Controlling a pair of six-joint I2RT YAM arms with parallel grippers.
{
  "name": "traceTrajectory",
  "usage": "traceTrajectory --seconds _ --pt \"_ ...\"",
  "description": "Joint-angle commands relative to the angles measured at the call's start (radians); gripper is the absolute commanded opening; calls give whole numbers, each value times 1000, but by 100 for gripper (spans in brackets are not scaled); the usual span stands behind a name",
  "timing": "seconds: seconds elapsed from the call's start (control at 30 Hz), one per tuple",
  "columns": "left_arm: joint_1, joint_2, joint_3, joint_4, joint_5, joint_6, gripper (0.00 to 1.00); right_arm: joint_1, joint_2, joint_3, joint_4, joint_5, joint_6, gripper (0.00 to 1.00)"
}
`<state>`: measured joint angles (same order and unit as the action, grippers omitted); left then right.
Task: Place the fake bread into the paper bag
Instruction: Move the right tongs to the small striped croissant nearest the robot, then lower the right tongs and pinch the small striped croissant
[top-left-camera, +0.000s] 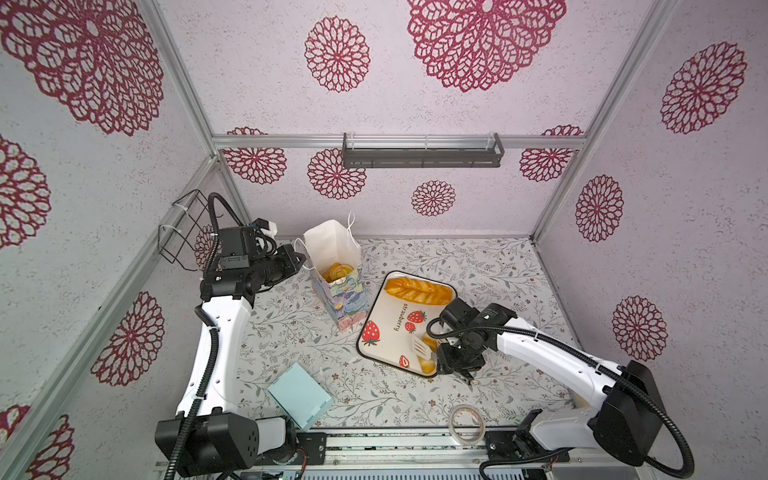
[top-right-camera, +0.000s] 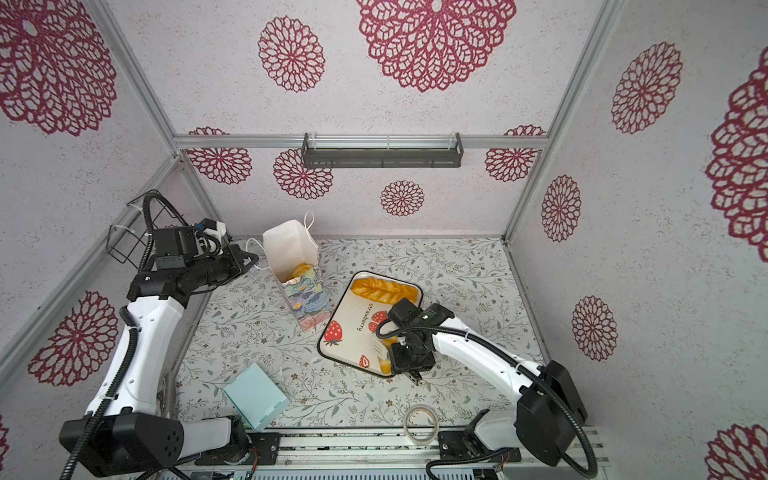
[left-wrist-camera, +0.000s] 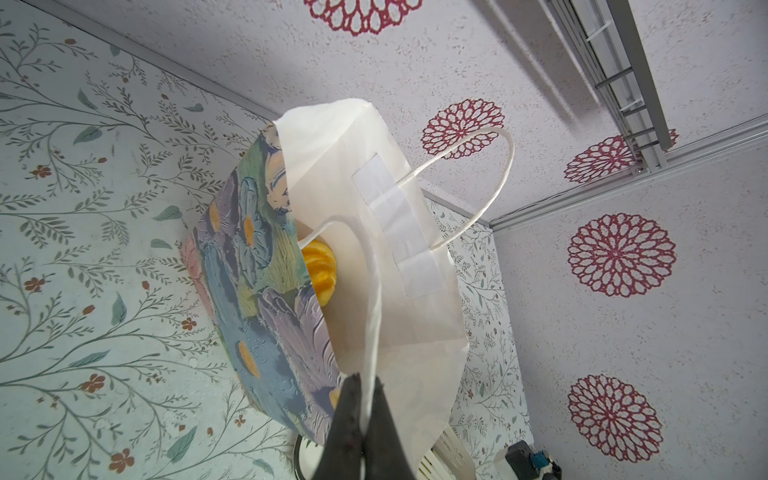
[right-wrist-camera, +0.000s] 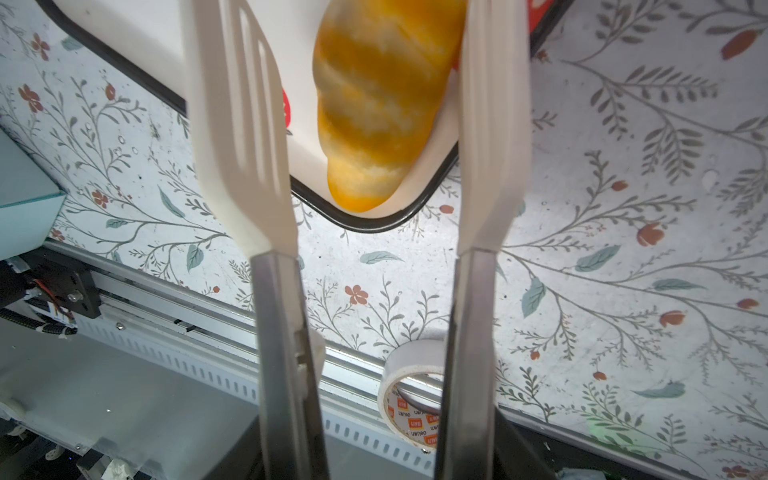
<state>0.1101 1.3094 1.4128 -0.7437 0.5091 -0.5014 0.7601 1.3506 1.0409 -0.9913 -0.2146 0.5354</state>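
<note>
The paper bag (top-left-camera: 347, 303) (top-right-camera: 311, 301) (left-wrist-camera: 253, 266) stands upright at the back, floral outside and white inside, with golden fake bread (top-left-camera: 337, 272) (top-right-camera: 300, 272) (left-wrist-camera: 319, 270) in it. My left gripper (top-left-camera: 301, 261) (top-right-camera: 254, 261) (left-wrist-camera: 365, 390) is shut on its white cord handle (left-wrist-camera: 374, 316). On the strawberry tray (top-left-camera: 390, 316) (top-right-camera: 353, 332) (right-wrist-camera: 365, 224) lie a long scored loaf (top-left-camera: 417, 291) (top-right-camera: 384, 291) and a striped croissant (top-left-camera: 428, 365) (top-right-camera: 385, 366) (right-wrist-camera: 374, 104) in the near corner. My right gripper (top-left-camera: 453, 359) (right-wrist-camera: 382, 449) holds white tongs (top-left-camera: 419, 347) (right-wrist-camera: 241, 124), whose blades straddle the croissant without touching it.
A light blue box (top-left-camera: 300, 395) (top-right-camera: 255, 395) lies near the front left. A roll of tape (top-left-camera: 467, 424) (top-right-camera: 422, 423) (right-wrist-camera: 411, 399) sits at the table's front edge. A wire basket (top-left-camera: 183, 228) hangs on the left wall and a dark shelf (top-left-camera: 422, 153) on the back wall.
</note>
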Motion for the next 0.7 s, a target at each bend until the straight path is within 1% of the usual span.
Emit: traceTrajectory --seconds 0.0,0.13,0.33,0.43,0.67 --pt "-3 -9 0 16 -7 9 0 9 -9 19 4 -9 19 57" --pt "-2 -9 0 18 -7 11 0 20 8 31 -13 25 7 57" --pt "-3 -2 -2 20 -7 9 0 52 29 55 -16 44 -2 57" --pt "-3 0 -1 21 -8 9 0 69 46 66 -45 87 -8 57" --pt "-3 7 3 23 -4 8 0 92 75 79 -83 139 -12 57"
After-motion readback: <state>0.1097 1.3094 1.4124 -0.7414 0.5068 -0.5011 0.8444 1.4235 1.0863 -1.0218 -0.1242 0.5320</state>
